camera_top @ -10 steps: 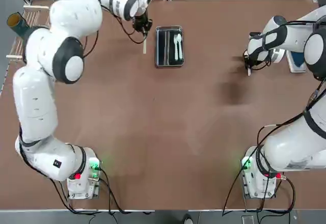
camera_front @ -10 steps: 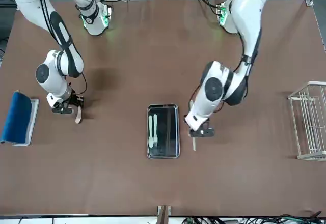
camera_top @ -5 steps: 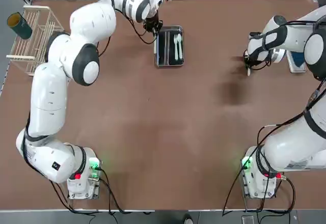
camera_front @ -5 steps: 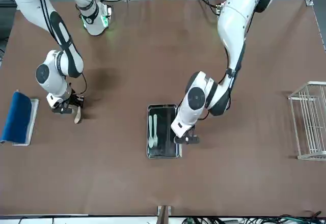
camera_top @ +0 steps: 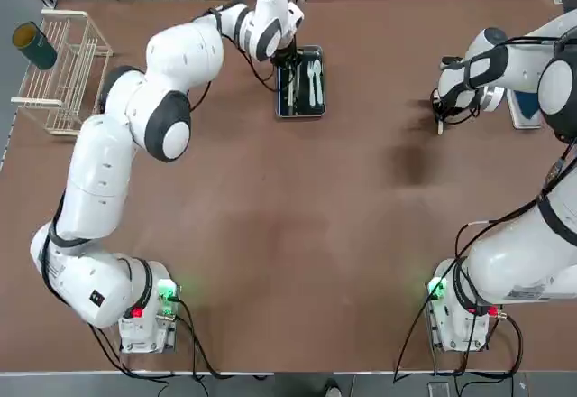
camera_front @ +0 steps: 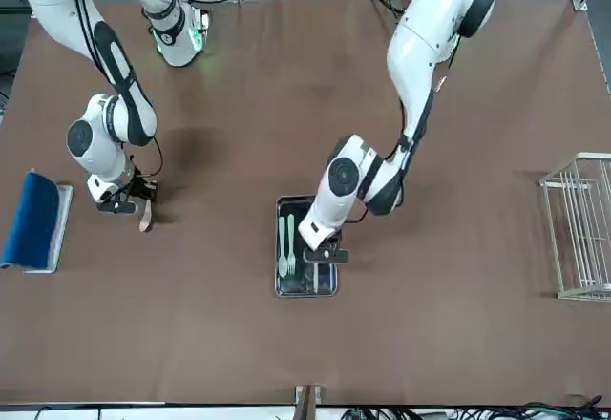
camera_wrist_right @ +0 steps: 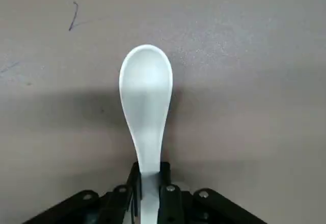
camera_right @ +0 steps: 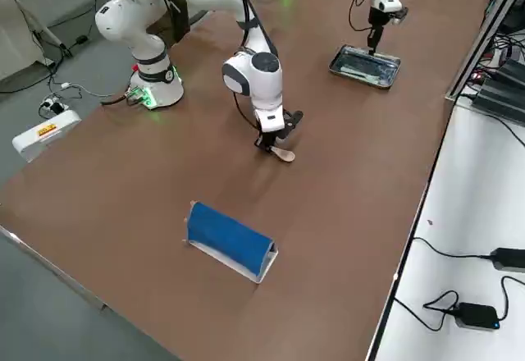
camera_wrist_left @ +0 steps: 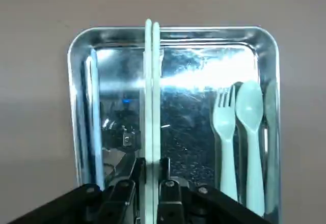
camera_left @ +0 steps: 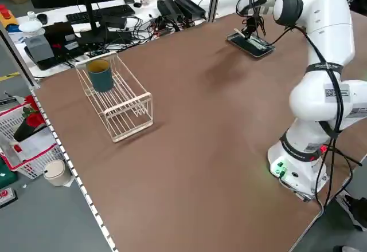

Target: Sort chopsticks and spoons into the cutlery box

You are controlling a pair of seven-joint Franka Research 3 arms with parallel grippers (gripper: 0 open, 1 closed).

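Note:
The cutlery box (camera_top: 300, 115) is a shiny metal tray at the table's far middle. My left gripper (camera_top: 287, 60) hangs over its left half, shut on a pair of pale chopsticks (camera_wrist_left: 152, 102) that run lengthwise above the tray's (camera_wrist_left: 173, 29) dark inside. A white spoon (camera_wrist_left: 249, 112) and a fork (camera_wrist_left: 224, 119) lie in its right compartment. At the far right, my right gripper (camera_top: 440, 111) is low at the table, shut on the handle of another white spoon (camera_wrist_right: 146, 91), whose bowl points away from the fingers.
A white wire rack (camera_top: 63, 72) with a dark green cup (camera_top: 32, 43) stands at the far left. A blue-topped holder (camera_right: 230, 234) sits near the right edge, beyond my right gripper (camera_right: 267, 141). Cables and a shelf line the far edge.
My left gripper has carried the chopsticks rightward from beside the tray to above its left half. The right gripper has stayed in place on the spoon.

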